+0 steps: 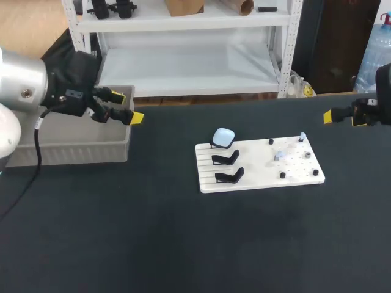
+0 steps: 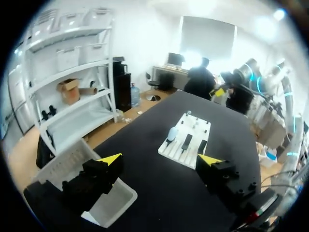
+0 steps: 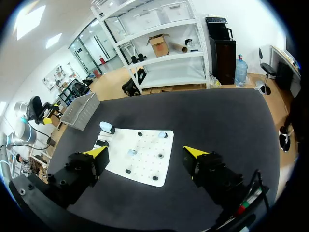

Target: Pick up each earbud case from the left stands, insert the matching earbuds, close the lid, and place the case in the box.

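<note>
Grippers both gape empty: left gripper (image 1: 128,107) over the box (image 1: 67,152), right gripper (image 1: 346,119) far right. One earbud case (image 1: 223,137) sits on the rear stand (image 1: 215,145); we judge its pickup comes next, needing a long reach.

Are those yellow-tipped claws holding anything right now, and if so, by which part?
Nothing is held. The left gripper and the right gripper both stand open, with nothing between their fingers.

Pale-blue case (image 1: 223,137) on rearmost blk stand (image 1: 214,145), white board (image 1: 256,174); grey box (image 1: 73,152) well apart, table L.
</note>
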Available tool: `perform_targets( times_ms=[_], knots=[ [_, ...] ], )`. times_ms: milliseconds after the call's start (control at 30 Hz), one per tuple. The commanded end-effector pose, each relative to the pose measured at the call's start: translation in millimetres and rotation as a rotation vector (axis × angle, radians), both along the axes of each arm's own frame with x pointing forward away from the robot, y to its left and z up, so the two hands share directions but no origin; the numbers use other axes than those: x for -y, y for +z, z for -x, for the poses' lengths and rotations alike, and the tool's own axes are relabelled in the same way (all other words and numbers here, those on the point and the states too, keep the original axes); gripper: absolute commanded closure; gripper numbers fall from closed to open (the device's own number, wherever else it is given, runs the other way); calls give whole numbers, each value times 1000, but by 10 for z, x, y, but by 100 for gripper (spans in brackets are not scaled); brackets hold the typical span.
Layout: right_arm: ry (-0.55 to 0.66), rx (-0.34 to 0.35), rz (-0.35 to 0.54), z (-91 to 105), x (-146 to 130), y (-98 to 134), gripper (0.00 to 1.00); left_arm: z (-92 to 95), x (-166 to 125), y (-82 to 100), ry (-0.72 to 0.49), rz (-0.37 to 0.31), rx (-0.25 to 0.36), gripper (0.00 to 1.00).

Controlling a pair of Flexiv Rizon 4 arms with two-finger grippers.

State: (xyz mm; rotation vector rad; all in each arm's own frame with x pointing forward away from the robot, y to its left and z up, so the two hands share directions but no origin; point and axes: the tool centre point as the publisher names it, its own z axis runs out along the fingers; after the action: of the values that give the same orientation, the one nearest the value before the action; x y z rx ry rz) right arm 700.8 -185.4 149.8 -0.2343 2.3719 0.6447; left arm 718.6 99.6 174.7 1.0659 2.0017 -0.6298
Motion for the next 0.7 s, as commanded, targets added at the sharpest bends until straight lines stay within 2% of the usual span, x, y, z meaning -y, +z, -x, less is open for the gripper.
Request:
perform_targets(
  times_ms=[33,267,500,633,700],
  knots=[
    [1,0,0,-1,5,-1,0,-174,117,-97,-144,6,-21,0],
    [1,0,0,-1,5,-1,0,-300,392,-247,-264,-9,19,0],
    [1,0,0,-1,5,-1,0,-363,717,-429,-371,23,61,0],
    [1,0,0,-1,5,-1,0,-352,869,-583,-431,43,36,0],
    [1,0,0,-1,5,-1,0,-353,930,-673,-451,47,42,0]
  ],
)
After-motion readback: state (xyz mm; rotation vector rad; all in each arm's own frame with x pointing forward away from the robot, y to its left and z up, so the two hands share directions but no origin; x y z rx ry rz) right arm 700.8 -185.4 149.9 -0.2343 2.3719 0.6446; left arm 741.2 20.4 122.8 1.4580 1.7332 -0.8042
